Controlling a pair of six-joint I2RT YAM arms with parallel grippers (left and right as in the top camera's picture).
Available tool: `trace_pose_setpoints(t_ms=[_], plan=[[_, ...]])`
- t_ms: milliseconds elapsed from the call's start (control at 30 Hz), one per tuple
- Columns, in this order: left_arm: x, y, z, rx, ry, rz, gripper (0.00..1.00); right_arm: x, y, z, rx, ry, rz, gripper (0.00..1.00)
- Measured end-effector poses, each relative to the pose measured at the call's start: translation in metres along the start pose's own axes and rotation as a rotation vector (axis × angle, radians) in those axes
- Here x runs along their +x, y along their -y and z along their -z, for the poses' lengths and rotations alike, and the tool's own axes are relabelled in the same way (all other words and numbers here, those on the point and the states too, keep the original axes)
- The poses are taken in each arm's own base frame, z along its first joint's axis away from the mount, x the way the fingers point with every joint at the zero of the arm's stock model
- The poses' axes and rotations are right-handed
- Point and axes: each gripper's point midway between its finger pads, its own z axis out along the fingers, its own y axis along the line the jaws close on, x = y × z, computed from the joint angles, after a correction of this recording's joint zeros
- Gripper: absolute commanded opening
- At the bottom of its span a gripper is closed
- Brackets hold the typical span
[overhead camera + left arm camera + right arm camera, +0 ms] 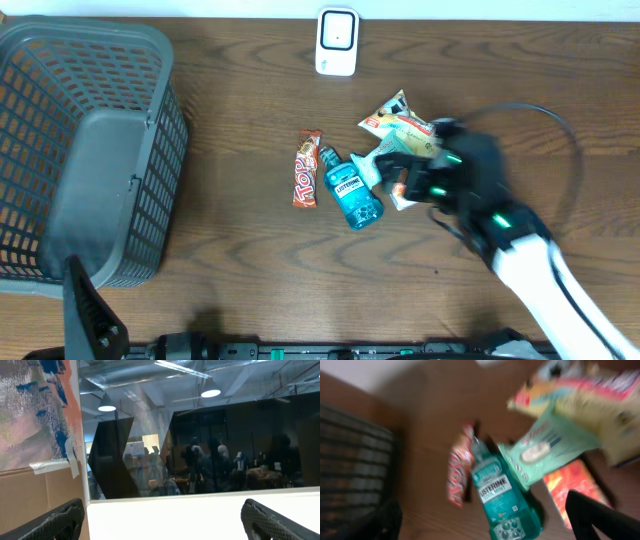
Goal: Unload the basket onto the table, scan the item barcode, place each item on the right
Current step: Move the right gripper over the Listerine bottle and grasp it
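A small pile of items lies mid-table: a teal Listerine bottle (351,192) (502,496), an orange Top candy bar (306,168) (457,472), a pale green pack (379,160) (545,450), an orange packet (570,485) and a yellow snack bag (400,120) (590,395). The white scanner (337,42) stands at the table's far edge. My right gripper (400,178) (490,525) hovers open over the pile, blurred, with the bottle just left of its fingers and nothing held. My left gripper (167,525) is open and empty, facing out into the room.
A big grey mesh basket (85,150) (350,460) fills the left side of the table. The left arm's base (224,351) sits at the front left edge. A black cable (560,120) loops above the right arm.
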Motion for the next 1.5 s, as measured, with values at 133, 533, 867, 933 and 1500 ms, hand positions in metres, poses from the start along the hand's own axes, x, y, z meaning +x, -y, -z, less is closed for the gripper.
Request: trace_pose_setpoints(t_ms=[133, 533, 867, 933, 1500], plan=[[0.0, 0.0, 0.0, 0.0, 0.003, 0.0, 0.99, 0.029, -0.014, -0.045, 0.165, -0.202, 0.171, 0.99], [0.0, 0.0, 0.0, 0.001, 0.002, 0.0, 0.99, 0.051, -0.002, -0.121, 0.501, -0.304, 0.549, 0.89], [0.0, 0.0, 0.0, 0.001, 0.002, 0.0, 0.99, 0.092, 0.001, -0.123, 0.581, -0.401, 0.7, 0.86], [0.0, 0.0, 0.0, 0.001, 0.002, 0.0, 0.99, 0.098, 0.01, -0.125, 0.607, -0.43, 0.712, 0.79], [-0.018, -0.001, 0.002, -0.006, 0.076, -0.002, 0.99, 0.093, 0.027, -0.126, 0.723, -0.469, 0.807, 0.17]])
